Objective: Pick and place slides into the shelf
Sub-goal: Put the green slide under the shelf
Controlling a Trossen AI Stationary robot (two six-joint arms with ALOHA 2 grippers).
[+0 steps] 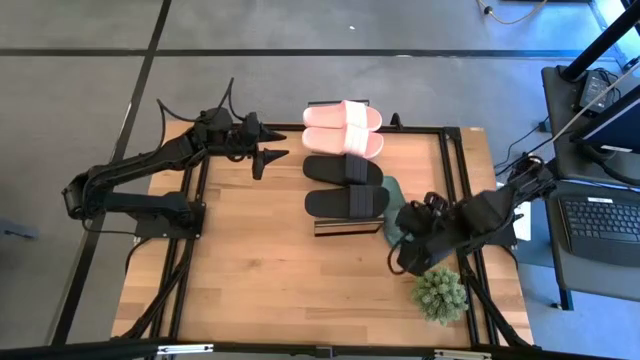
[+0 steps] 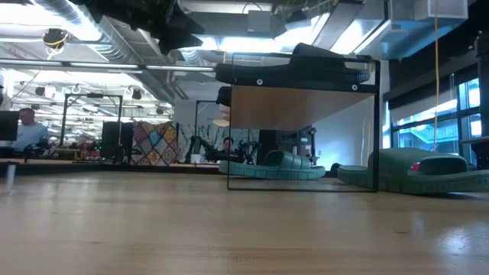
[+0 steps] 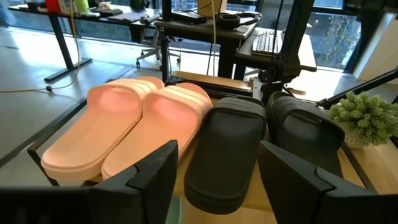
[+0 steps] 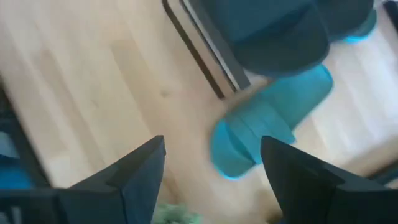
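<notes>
The shelf [image 1: 345, 228] stands mid-table. On its wood plank top lie the pink pair [image 1: 343, 128] [image 3: 124, 124] and the black pair [image 1: 343, 185] [image 3: 249, 143], soles down. One dark green slide [image 2: 275, 164] rests on the table under the plank. Another green slide [image 2: 420, 172] [image 4: 273, 118] [image 1: 392, 208] lies on the table beside the shelf's right end. My left gripper [image 1: 268, 160] [image 3: 217, 162] hovers open left of the shelf, facing the slides. My right gripper [image 1: 398, 260] [image 4: 211, 155] is open above the table, just nearer than the green slide.
A small potted plant [image 1: 440, 295] [image 3: 364, 118] stands at the table's near right corner, close beside the right arm. Bare wood lies left of and nearer than the shelf. A desk with a keyboard [image 1: 600, 225] stands beyond the table's right edge.
</notes>
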